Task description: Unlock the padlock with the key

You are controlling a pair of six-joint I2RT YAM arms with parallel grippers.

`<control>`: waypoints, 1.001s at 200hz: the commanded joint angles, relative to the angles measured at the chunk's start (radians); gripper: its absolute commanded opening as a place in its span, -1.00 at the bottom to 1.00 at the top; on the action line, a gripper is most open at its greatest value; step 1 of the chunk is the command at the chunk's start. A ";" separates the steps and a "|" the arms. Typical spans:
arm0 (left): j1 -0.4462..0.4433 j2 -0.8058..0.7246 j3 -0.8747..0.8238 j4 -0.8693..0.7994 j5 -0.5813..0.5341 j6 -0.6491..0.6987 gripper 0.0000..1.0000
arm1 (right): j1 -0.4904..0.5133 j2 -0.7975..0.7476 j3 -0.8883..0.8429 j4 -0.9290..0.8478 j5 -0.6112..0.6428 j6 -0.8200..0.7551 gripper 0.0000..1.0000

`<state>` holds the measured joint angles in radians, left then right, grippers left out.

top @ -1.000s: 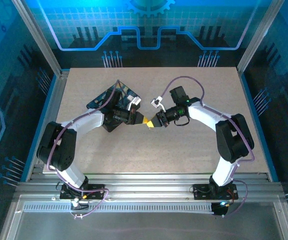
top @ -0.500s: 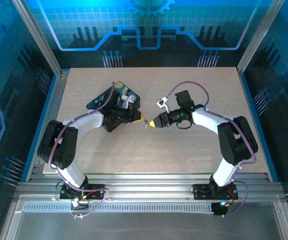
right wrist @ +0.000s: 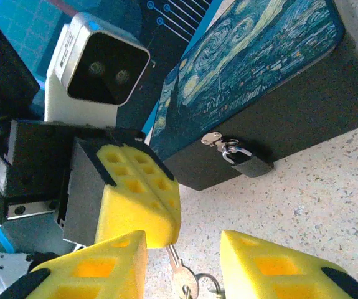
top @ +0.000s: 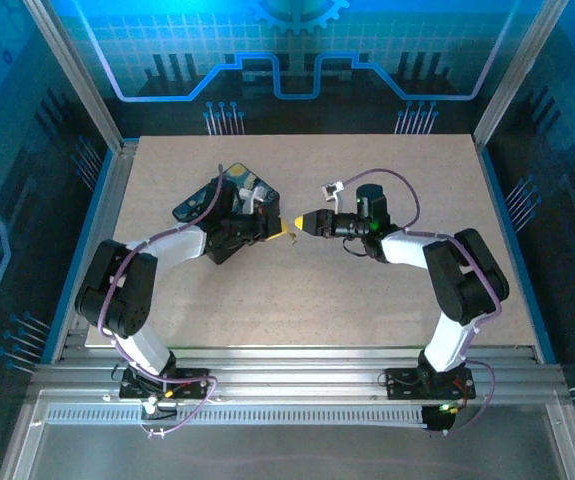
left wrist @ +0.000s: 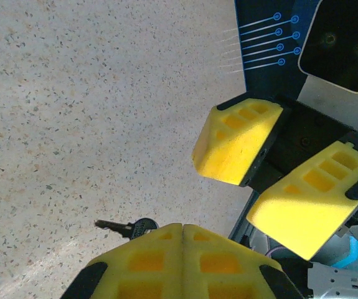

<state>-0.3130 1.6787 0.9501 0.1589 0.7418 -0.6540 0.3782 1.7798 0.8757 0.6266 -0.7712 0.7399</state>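
Two grippers meet tip to tip just off box (right wrist: pixel 259 68) right side.
- Left gripper (left wrist: pixel 182 233): fingers pressed together, clamped on key (right wrist: pixel 177 268). Key juts past fingertips, long axis running away from box toward right gripper (left wrist: pixel 228 187).
- Right gripper: jaws apart, nothing held, gap in line with key.
- Padlock (right wrist: pixel 248 163): hangs from hasp on box wall facing right gripper, body low by table, apart from key. Keyhole not visible.
- Judgement: left arm nearer box, but key points away from it. Handover or re-aim toward box likely needed.
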 commanded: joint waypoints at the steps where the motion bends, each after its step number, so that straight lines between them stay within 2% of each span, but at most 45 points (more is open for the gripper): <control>1: 0.015 0.001 -0.025 0.074 0.036 -0.049 -1.00 | 0.011 0.026 -0.002 0.083 -0.026 0.061 -0.29; 104: 0.052 -0.034 -0.065 0.168 0.042 -0.118 -1.00 | 0.059 0.059 0.047 0.035 -0.072 0.059 -0.33; 134: 0.065 -0.041 -0.094 0.244 0.067 -0.169 -1.00 | 0.059 0.061 0.051 0.016 -0.053 0.060 -0.31; 200: 0.068 -0.056 -0.102 0.255 0.083 -0.173 -1.00 | 0.057 0.050 0.040 0.025 -0.034 0.069 -0.30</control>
<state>-0.2531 1.6516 0.8619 0.3668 0.7883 -0.8143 0.4263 1.8301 0.9035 0.6449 -0.8112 0.8051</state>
